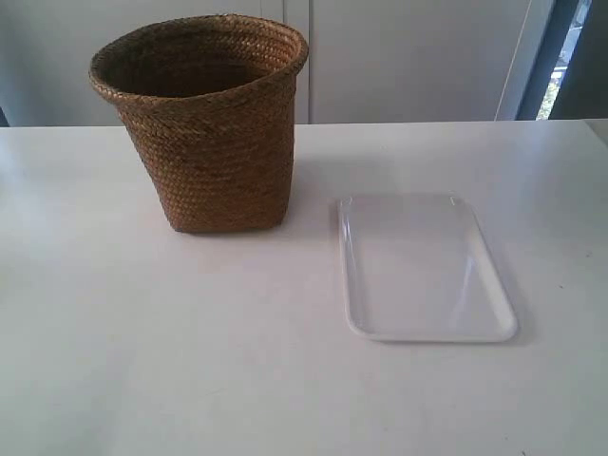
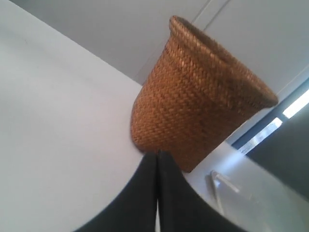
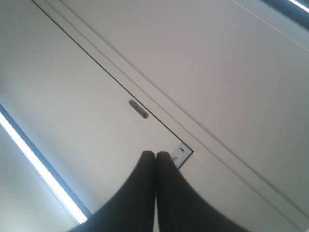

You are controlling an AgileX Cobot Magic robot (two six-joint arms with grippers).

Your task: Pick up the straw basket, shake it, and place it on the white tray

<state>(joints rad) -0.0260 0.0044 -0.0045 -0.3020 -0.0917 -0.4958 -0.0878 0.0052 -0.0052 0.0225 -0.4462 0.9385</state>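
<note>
The straw basket [image 1: 209,123] stands upright on the white table, left of centre in the exterior view, its dark inside showing. Beside it, apart by a small gap, lies the white tray [image 1: 423,268], with nothing on it. Neither arm shows in the exterior view. In the left wrist view my left gripper [image 2: 157,153] is shut and holds nothing, its black tips pointing at the straw basket [image 2: 193,101] base; whether they touch it I cannot tell. A corner of the white tray [image 2: 219,183] shows there. My right gripper [image 3: 155,154] is shut on nothing and faces a wall or cabinet panel.
The white table [image 1: 142,361] stretches wide around both objects. Pale cabinet doors [image 1: 408,57] stand behind it, with a dark window strip [image 1: 570,57] at the far right. A small latch plate [image 3: 138,108] shows on the panel in the right wrist view.
</note>
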